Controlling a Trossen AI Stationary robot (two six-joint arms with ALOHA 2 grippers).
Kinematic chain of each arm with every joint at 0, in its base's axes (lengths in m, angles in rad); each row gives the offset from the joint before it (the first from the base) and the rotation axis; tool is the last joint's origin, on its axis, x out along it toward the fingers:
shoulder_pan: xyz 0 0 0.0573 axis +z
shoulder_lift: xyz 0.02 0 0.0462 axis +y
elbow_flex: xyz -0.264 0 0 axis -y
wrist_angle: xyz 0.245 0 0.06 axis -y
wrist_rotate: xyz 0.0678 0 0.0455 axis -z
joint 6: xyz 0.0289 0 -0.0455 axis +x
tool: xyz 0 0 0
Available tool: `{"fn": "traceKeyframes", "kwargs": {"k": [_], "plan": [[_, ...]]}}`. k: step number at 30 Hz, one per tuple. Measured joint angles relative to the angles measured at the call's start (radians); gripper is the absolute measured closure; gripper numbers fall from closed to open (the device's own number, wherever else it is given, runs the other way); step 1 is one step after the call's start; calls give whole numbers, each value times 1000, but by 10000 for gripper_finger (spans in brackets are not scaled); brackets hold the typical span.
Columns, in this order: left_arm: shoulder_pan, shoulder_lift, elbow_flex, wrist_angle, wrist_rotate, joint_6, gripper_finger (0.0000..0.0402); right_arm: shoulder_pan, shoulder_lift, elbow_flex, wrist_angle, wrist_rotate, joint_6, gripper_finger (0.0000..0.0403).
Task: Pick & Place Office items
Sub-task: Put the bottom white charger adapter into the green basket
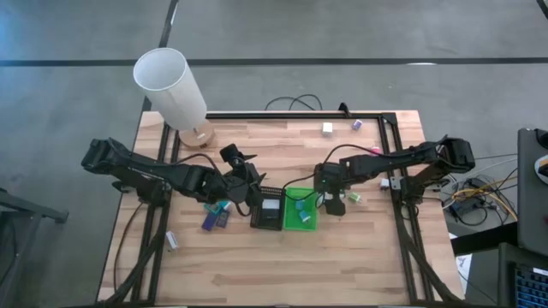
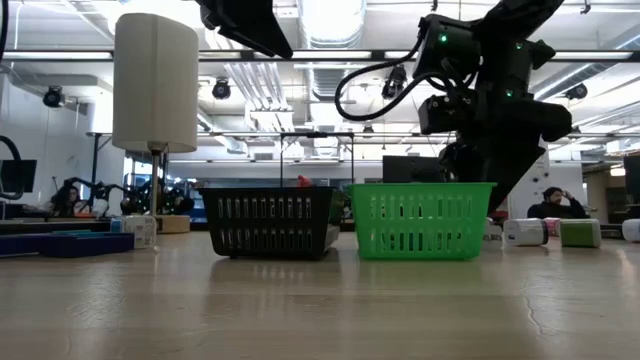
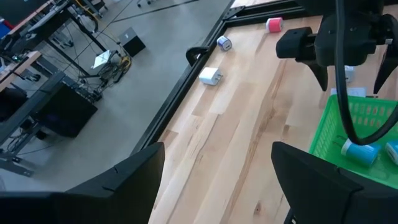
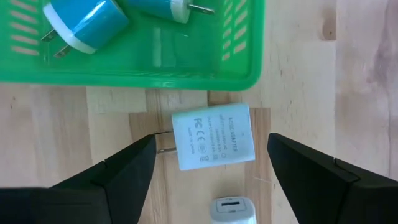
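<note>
Right gripper (image 4: 211, 165) hovers spread wide over the small white plastic wall charger (image 4: 213, 136) lying flat just outside the bright green mesh basket (image 4: 155, 68), a light, stiff, slick block best pinched across its flat sides.

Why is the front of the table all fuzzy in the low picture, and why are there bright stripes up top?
Low view: the near tabletop lies too close to the camera, so it blurs; the green basket is sharper. The stripes are glaring ceiling lights. Right wrist view: the white charger is crisp.
</note>
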Motion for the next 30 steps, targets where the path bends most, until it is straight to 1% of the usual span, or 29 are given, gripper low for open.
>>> {"fn": "traceKeyframes", "kwargs": {"k": [18,20,30], "plan": [[0,0,0,0,1,0,99,0,0,-19,4,15,-13,94],[0,0,0,0,7,0,99,0,0,-25,10,28,-17,93],[0,0,0,0,12,0,99,0,0,-32,47,30,-24,85]]}}
